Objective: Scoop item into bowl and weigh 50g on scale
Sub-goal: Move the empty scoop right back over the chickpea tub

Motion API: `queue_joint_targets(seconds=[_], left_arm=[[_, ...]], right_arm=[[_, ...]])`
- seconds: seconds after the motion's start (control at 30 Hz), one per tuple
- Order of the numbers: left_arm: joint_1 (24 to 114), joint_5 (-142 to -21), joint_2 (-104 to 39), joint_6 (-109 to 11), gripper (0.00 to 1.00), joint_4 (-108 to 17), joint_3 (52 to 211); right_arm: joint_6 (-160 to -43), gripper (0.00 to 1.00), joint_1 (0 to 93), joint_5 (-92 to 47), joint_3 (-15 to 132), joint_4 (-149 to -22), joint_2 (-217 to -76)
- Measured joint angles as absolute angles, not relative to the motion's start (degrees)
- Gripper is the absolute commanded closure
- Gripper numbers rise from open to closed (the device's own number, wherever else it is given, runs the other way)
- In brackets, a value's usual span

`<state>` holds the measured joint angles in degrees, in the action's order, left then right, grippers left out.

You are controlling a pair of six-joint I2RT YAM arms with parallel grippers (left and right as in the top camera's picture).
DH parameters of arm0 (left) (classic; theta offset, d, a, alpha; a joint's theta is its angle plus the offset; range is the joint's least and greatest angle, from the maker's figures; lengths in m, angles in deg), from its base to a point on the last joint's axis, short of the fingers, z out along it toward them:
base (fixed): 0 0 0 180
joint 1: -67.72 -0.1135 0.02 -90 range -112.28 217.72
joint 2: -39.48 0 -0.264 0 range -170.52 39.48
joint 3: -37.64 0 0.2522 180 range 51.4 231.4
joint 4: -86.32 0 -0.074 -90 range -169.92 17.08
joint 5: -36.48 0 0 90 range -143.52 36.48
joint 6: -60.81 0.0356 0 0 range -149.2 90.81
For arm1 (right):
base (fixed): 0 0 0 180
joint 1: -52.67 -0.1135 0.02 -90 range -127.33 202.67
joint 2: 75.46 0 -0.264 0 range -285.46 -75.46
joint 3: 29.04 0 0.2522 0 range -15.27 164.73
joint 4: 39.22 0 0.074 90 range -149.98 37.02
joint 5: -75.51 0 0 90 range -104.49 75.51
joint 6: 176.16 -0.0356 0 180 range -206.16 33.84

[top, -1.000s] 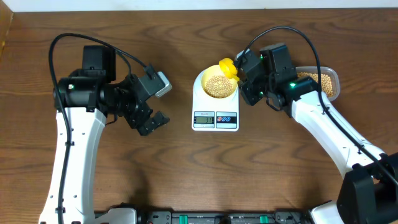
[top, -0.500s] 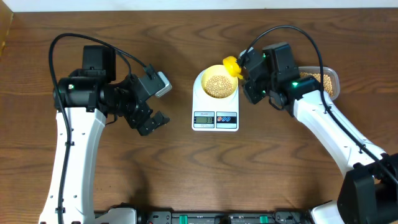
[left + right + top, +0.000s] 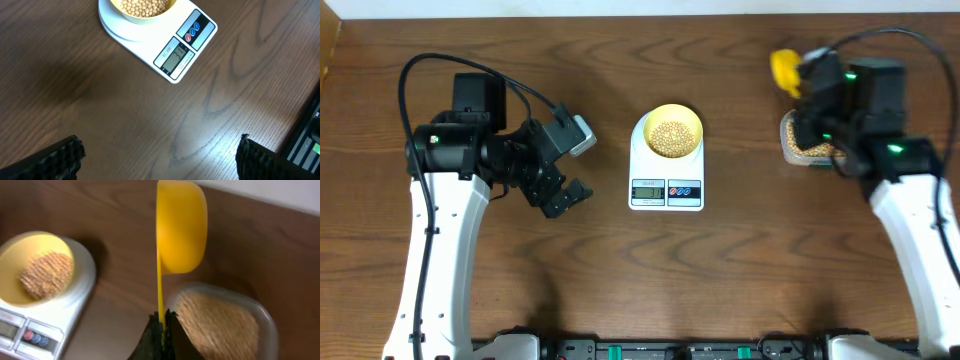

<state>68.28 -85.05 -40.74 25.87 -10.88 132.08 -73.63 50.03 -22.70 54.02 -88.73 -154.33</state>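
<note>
Yellow plastic, smooth and rounded, forms the scoop point(image 3: 180, 227). Its thin handle is clamped edge-on by the right gripper point(image 3: 161, 322) above the clear tub point(image 3: 220, 286) of small matte tan beans point(image 3: 215, 322), presumably so another load can be dipped. More beans are heaped in the pale bowl point(image 3: 667, 109), which is centred on the white scale point(image 3: 666, 168) so that the weight registers. The left gripper point(image 3: 567, 197) is seen spread wide and empty, well aside.

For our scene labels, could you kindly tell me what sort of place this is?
Likely a robotics lab bench rather than a kitchen: a left arm and right arm stand at a wooden table, with a scale bearing a bowl of beans.
</note>
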Motion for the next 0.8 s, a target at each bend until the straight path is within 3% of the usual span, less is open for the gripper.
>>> queue_joint_targets(seconds=[0.23,0.8], left_arm=[[68.28,-85.07,-40.74,25.87,0.01,-10.88,132.08],[68.28,-85.07,-40.74,25.87,0.01,-10.88,132.08]], right_arm=[[-73.63,0.99,56.31,-16.12,54.09,-100.35,-156.05],[-75.37,0.99,55.81,-1.98,54.09,-99.48,-168.38]])
